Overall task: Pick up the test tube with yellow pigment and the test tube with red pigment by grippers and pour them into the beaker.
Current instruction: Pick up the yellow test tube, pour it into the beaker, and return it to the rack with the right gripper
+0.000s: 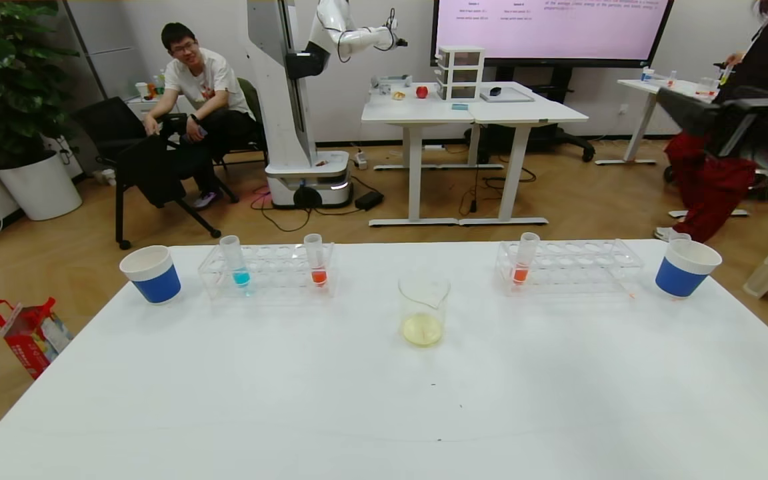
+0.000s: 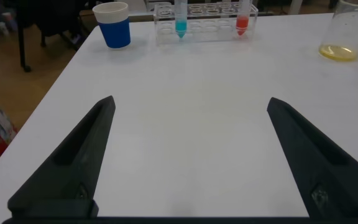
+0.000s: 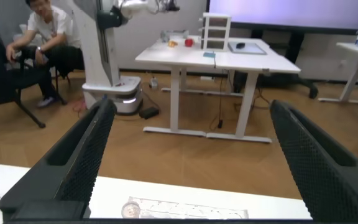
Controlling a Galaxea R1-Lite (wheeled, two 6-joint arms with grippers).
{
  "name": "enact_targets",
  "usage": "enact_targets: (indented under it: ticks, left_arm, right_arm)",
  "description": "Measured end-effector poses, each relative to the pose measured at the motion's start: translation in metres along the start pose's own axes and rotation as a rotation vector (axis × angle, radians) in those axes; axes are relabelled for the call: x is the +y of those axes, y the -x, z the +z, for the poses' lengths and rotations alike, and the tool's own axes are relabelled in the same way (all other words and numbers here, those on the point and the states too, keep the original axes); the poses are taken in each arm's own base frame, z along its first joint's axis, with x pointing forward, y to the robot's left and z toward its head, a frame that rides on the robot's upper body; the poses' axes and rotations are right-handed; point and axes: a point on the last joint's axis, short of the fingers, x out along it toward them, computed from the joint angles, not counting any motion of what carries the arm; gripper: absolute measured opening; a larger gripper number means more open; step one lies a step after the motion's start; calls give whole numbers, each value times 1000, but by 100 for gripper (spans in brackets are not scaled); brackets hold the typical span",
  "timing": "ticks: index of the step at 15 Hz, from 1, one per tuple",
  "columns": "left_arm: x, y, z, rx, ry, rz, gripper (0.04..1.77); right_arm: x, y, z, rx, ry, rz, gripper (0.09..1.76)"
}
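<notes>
The beaker (image 1: 423, 310) stands mid-table with pale yellow liquid in its bottom; it also shows in the left wrist view (image 2: 347, 31). One test tube with red pigment (image 1: 318, 261) stands upright in the left rack (image 1: 267, 270), another red one (image 1: 525, 259) in the right rack (image 1: 571, 267). No tube with yellow pigment shows. My left gripper (image 2: 191, 102) is open and empty over the bare near-left table, out of the head view. My right gripper (image 1: 674, 103) is raised high at the right, open and empty (image 3: 191, 106), above the right rack (image 3: 185, 208).
A tube with blue liquid (image 1: 237, 261) stands in the left rack. Blue-and-white cups stand at the far left (image 1: 151, 273) and far right (image 1: 685, 268) of the table. Beyond the table are a seated man, another robot, desks and a person in red.
</notes>
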Motion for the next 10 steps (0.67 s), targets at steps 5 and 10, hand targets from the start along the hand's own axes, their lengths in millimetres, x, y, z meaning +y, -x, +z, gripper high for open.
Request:
enact_targets:
  ticks: [5,10]
  left_arm:
    - [0,0,0,0,0,0,171]
    - [0,0,0,0,0,0,171]
  right_arm:
    - [4,113,57,-180,43,-50,174]
    - [11,216,63,-210,77,-101,174]
